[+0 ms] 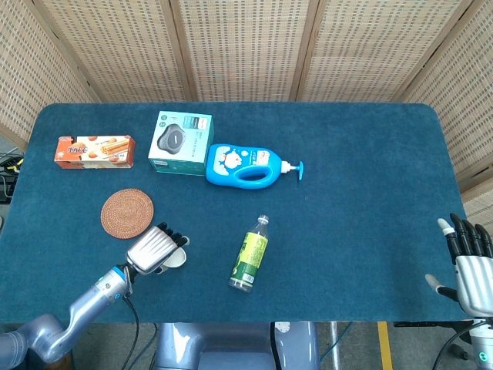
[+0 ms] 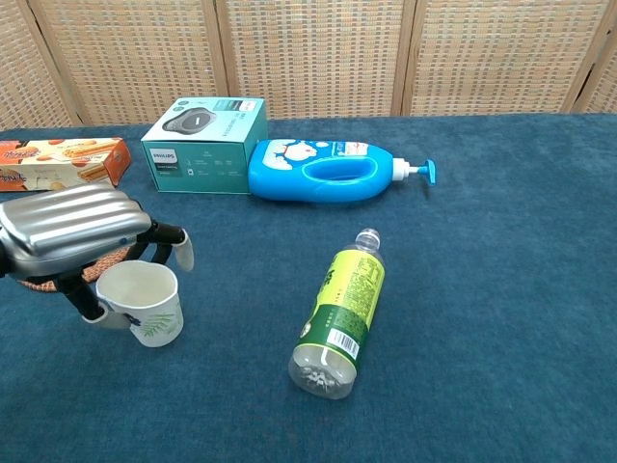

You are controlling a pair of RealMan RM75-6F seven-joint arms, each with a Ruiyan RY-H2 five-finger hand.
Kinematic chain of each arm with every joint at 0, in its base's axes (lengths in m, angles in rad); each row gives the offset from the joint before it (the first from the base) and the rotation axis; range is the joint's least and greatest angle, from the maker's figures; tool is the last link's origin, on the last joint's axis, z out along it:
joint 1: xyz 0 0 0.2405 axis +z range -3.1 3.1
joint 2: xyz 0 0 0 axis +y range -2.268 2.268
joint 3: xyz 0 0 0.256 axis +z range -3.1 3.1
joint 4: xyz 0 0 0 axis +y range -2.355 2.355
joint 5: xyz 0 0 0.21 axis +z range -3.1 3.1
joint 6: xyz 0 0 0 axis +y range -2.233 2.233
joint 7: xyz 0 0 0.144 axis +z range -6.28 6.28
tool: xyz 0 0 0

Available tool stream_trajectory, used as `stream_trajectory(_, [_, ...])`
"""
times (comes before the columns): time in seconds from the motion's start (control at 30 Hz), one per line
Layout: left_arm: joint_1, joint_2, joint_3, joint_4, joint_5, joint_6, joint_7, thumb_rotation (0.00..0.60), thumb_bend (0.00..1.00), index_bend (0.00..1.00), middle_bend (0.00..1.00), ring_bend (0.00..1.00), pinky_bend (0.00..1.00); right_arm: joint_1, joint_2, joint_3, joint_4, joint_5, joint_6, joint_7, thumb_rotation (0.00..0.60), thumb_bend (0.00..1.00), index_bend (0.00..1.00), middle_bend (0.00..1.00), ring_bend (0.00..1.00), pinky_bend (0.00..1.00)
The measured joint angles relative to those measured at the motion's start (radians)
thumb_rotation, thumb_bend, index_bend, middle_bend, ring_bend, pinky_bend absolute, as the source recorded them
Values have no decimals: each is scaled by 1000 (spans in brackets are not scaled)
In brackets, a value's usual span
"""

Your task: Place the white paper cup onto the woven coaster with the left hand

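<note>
Snack box (image 1: 94, 151): we see it flat at the far left of the blue worktop (image 1: 354, 200).
Woven coaster (image 1: 127, 213): bare in the head view, nearer us than the snack box; in the chest view our left hand partly hides it.
Left hand (image 2: 72, 234): we have its fingers curled around the white paper cup (image 2: 142, 303), thumb on the near side; whether they press the wall we cannot tell.
White paper cup: upright on the worktop, just right of and nearer than the woven coaster, not on it.
Teal box (image 1: 180, 142): behind the coaster, just left of the blue pump bottle (image 1: 248, 166), which lies on its side.
Green-labelled bottle (image 2: 340, 316): lying down mid-worktop, cap pointing away.
Right hand (image 1: 470, 262): at the far right edge, fingers spread, holding nothing.
</note>
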Motion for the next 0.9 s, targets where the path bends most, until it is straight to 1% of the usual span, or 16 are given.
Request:
stream_trajectory(0.23, [1,15,-13,7,-17,33,-28,600,0,361,506,515,411,0,0,-1,-1,-1,0,0,600,0,70,0,0,0])
stream_trajectory(0.43, [3,74,-54,33,-86,51,-86,600,0,361,502,511,411,0,-1,-2,0,-1,-1,-3,600,0,71,0,0,0])
stream_trajectory(0.57, [3,108,-75,92,-147,41,-129,600,0,361,502,510,411,2,-3,-4,-1,-2,-3,-9,600,0,72,0,0,0])
stream_trajectory(0.67, [3,115,-80,153,-184,22,-163,600,0,362,501,509,411,2,-5,-5,-1,-3,-4,-13,600,0,73,0,0,0])
stream_trajectory(0.9, [-3,88,-64,304,-226,-32,-260,600,0,361,497,503,410,7,-11,-6,0,-1,-12,-29,600,0,73,0,0,0])
